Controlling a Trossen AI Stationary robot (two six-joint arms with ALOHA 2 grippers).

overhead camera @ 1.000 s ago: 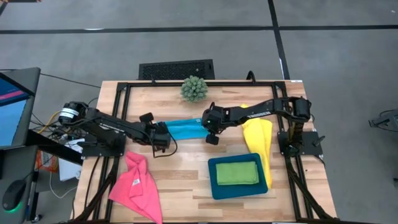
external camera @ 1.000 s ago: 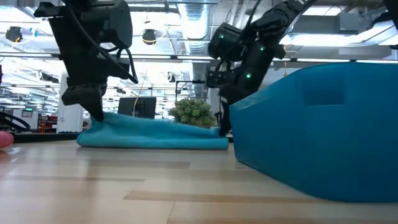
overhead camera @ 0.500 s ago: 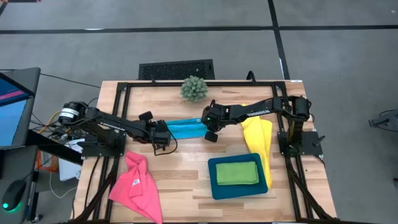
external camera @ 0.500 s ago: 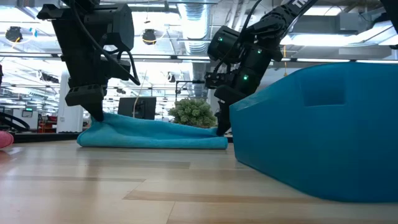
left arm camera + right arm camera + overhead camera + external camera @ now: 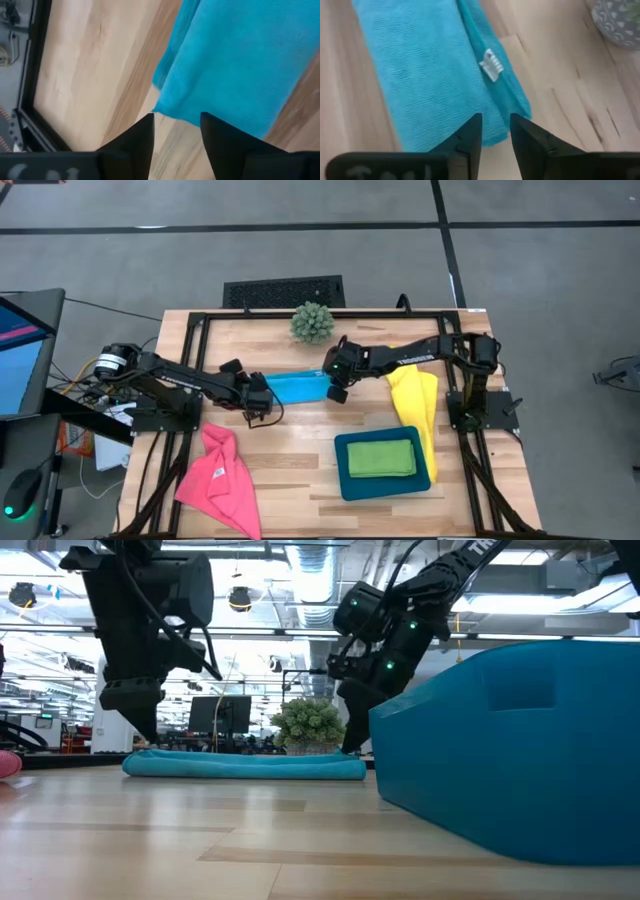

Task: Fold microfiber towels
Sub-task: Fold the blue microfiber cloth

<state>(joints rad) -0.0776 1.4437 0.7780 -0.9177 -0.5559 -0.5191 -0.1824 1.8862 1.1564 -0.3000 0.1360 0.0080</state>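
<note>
Two parted, empty grippers, left (image 5: 262, 406) and right (image 5: 337, 385), hover at the ends of the sky blue towel (image 5: 293, 387) lying mid-table; grazing it while leaving could spoil the fold.

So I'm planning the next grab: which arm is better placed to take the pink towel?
Left. The left gripper hangs open over the blue towel's end, just above the pink towel on its own side. The right gripper is across the table, by the yellow towel.
</note>
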